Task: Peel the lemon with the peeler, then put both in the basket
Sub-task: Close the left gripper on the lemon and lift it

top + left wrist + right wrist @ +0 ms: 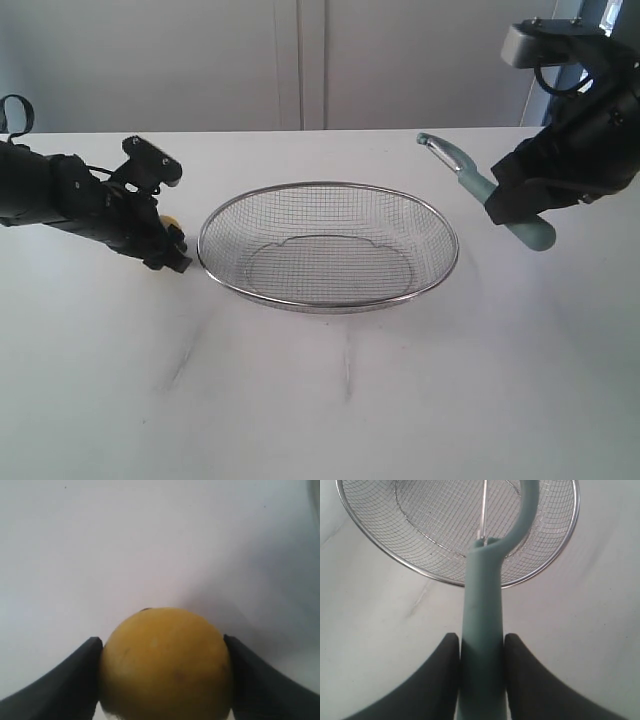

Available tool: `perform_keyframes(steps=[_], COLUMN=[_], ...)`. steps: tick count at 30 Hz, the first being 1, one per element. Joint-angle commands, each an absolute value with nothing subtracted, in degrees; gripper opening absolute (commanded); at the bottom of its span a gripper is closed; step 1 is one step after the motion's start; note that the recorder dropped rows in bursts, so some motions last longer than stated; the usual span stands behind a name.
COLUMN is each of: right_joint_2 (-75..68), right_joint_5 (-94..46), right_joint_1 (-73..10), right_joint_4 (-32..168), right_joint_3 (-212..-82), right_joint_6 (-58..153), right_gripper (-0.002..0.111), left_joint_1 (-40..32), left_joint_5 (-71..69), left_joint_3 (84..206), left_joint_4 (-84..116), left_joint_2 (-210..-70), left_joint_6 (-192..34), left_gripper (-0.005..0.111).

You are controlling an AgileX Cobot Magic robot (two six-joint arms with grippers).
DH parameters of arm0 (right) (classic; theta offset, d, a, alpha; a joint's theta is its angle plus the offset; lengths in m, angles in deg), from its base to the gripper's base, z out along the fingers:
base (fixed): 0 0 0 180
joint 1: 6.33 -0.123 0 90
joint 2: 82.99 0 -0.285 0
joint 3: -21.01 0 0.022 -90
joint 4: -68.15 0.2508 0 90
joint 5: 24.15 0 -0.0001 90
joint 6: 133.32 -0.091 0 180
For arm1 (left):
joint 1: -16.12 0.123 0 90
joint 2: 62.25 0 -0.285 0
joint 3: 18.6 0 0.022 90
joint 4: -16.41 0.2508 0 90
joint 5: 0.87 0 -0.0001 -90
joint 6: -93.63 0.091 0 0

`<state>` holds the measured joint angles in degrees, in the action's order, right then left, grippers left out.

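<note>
Lemon (165,665) is down low at the white counter (320,400), just left of the basket (230,225) in the exterior view. It's wedged between the two dark fingers of the left pincer (161,645), which touch it on both sides, so that one's clamped on the fruit. Over on the right, the right pincer (481,639) is closed tight around the teal handle of the peeler (482,605). It holds the peeler up off the counter beside the basket, curved metal head tilted up and away. Basket sits mid-counter between both arms.
</note>
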<state>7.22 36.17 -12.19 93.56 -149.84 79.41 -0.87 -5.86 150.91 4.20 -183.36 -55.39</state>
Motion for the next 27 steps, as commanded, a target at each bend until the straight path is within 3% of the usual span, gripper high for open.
perform_keyframes(steps=[1, 2, 19, 27], right_joint_2=[6.6, 6.6, 6.6, 6.6], right_joint_5=[35.8, 35.8, 35.8, 35.8], right_joint_1=[-12.1, -12.1, -12.1, -12.1], right_joint_4=[94.0, 94.0, 94.0, 94.0], right_joint_3=[-149.6, -149.6, -149.6, -149.6], right_joint_6=[80.2, 80.2, 80.2, 80.2], right_gripper=[0.0, 0.0, 0.0, 0.0], left_joint_1=[-1.1, -1.1, 2.2, 2.2], left_joint_5=[-0.9, 0.3, 32.3, 24.5], left_joint_3=[151.0, 151.0, 150.0, 134.0], left_joint_4=[4.1, 4.1, 4.2, -28.9], left_joint_2=[-182.2, -181.5, -154.3, -134.7], left_joint_6=[-54.8, -54.5, -49.8, -20.1], left_gripper=[0.006, 0.001, 0.0, 0.0])
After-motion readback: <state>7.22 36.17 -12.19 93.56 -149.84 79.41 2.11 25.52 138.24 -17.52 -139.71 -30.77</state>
